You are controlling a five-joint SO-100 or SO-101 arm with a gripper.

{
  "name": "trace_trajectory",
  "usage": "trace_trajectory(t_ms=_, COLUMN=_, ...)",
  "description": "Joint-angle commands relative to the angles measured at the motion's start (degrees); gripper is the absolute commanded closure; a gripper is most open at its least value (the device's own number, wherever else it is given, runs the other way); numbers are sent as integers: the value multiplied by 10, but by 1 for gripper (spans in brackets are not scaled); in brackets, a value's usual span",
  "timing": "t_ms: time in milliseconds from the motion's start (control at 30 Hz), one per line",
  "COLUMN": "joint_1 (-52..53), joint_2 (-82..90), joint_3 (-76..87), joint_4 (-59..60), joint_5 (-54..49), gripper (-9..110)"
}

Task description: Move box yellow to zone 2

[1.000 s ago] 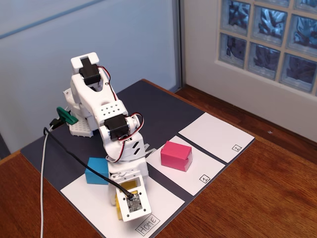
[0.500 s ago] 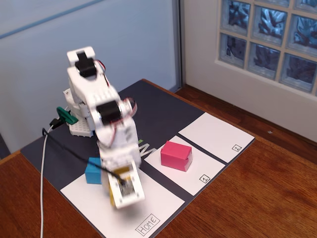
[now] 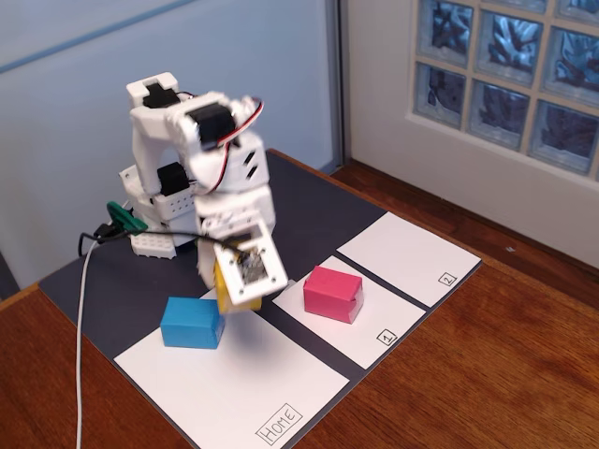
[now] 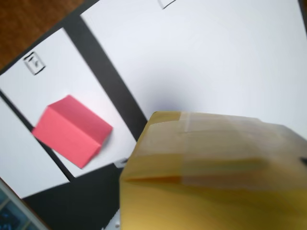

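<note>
Yellow box (image 3: 225, 285) hangs clamped in the fingers (image 3: 227, 292) above the Home sheet's (image 3: 245, 383) far edge, right of the blue box (image 3: 192, 323); zone 2 (image 3: 409, 257) lies far right, beyond the pink box (image 3: 333, 294)

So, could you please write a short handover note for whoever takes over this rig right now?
Gripper: shut on the yellow box, held in the air above the dark mat, between the Home sheet and sheet 1.
Zone 2: empty, far right sheet in the fixed view.
Pink box sits on sheet 1; blue box on the Home sheet.
Done: the pick.
Left: carry past the pink box, set down on zone 2, release.
</note>
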Motion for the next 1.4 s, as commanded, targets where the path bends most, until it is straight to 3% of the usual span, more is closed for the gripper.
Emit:
trace_trajectory(t_ms=0, joint_1=-51, joint_2=37, joint_3=-59, joint_4=48, joint_5=44, gripper=102)
trace_trajectory(t_ms=667, joint_1=-392, joint_2=42, joint_3=-18, joint_4=24, joint_5=375, gripper=102)
trace_trajectory(t_ms=1367, joint_1=-411, joint_2=39, joint_3=236, joint_4=-324, joint_5=625, gripper=102)
